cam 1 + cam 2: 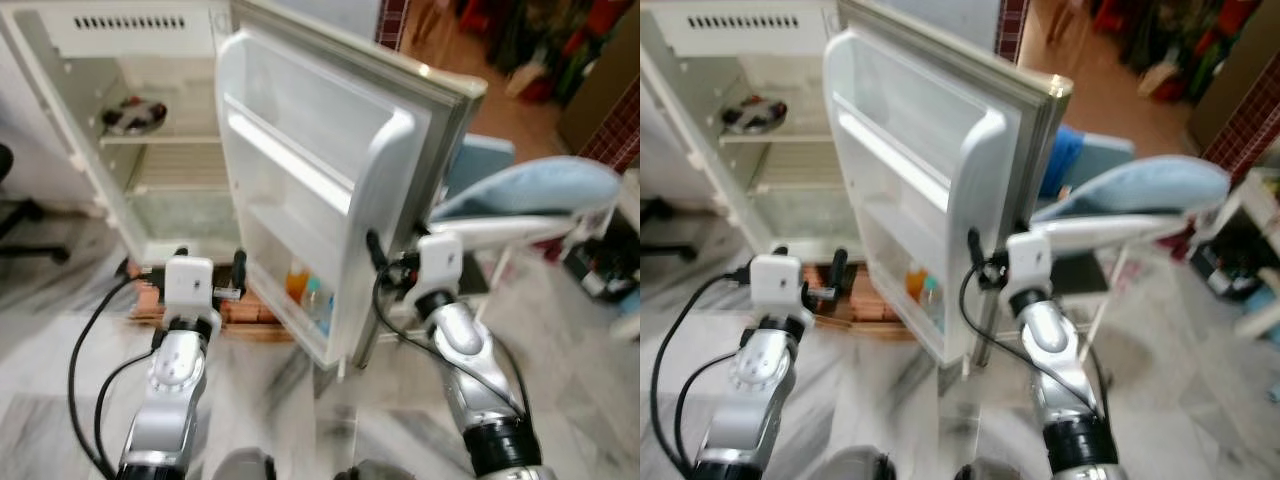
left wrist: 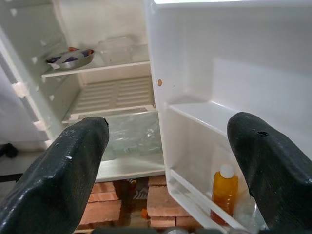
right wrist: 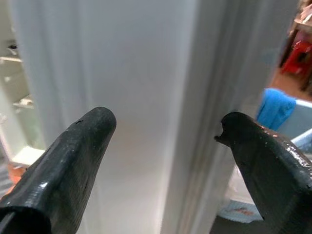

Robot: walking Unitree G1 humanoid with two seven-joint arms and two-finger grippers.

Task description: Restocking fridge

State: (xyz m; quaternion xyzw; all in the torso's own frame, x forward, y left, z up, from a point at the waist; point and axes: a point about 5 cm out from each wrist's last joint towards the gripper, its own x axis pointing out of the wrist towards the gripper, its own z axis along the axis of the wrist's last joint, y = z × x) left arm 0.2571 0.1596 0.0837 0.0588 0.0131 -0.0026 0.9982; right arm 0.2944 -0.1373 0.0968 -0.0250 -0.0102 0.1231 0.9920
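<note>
Two black-fingered grippers, left (image 1: 208, 272) and right (image 3: 163, 141), gape empty before the open white fridge door (image 1: 330, 180), whose lowest shelf holds an orange juice bottle (image 2: 224, 192); you likely swing the door next.

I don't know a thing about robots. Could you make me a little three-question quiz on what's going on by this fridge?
1. True or false: the fridge door is open.
2. What stands in the door's bottom shelf: A) an orange bottle, B) a milk carton, C) eggs?
3. Which gripper faces the door's outer edge?

Key:
1. True.
2. A, the orange bottle.
3. The right gripper, fingers apart, holding nothing. The left gripper, also open, faces the fridge interior.
</note>
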